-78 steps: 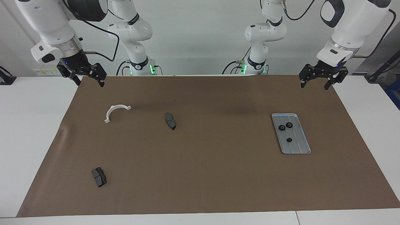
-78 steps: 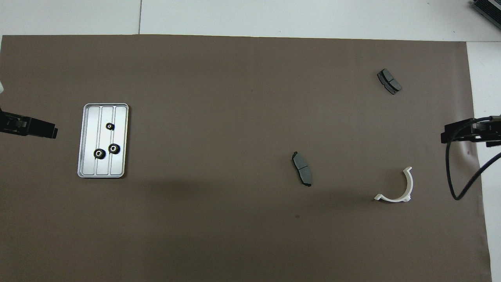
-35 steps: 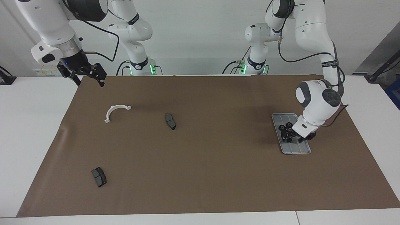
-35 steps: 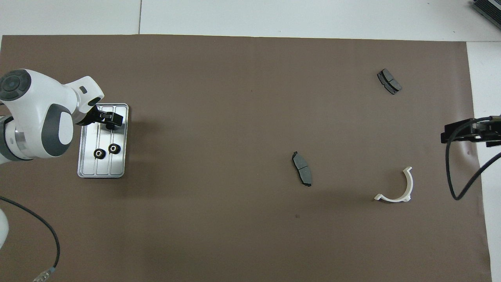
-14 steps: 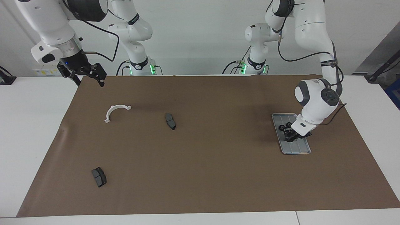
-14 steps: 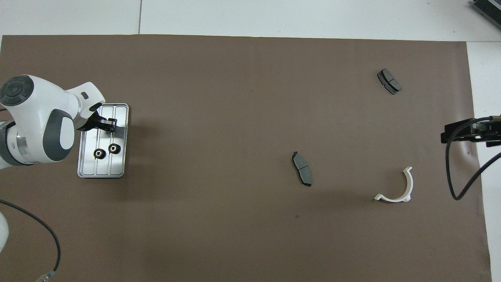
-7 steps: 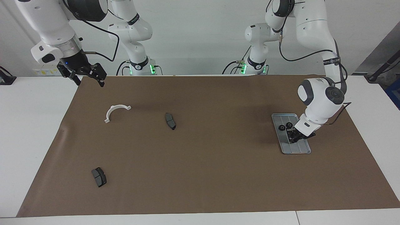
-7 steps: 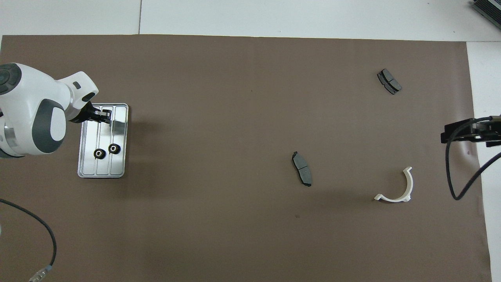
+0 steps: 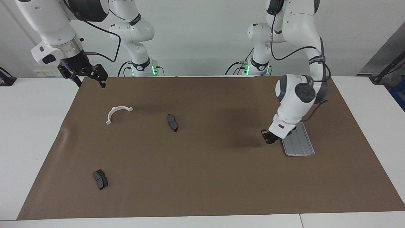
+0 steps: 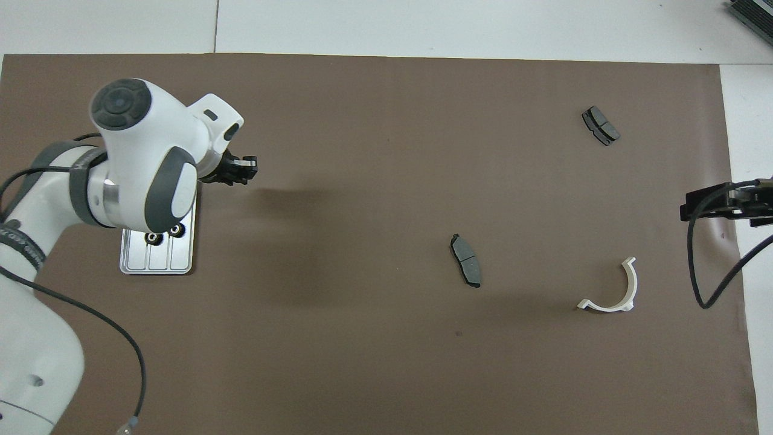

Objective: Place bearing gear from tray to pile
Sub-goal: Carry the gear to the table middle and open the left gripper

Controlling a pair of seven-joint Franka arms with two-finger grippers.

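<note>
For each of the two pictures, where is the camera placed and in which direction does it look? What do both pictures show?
Facing view: high across the table, looking at the robots; both bases and arms show, the left gripper beside the tray, the right gripper waiting.
Overhead view: above the robots' end, looking steeply down; the left arm and the right gripper's tip show.
Shared: tray, white bracket, two brake pads, half a turn apart.

tray (image 9: 299,144): brushed silver-grey metal, grooved, a soft sheen
mat (image 9: 202,177): brown, paper-like, matt, one crease near the edge at the right arm's end
bracket (image 9: 116,113): white, looks plastic, smooth
pads (image 9: 172,122): dark grey, matt faces
tabletop (image 9: 31,133): white, smooth
arm shells (image 9: 295,95): glossy white with grey caps
gears (image 10: 175,229): black, bright centres
</note>
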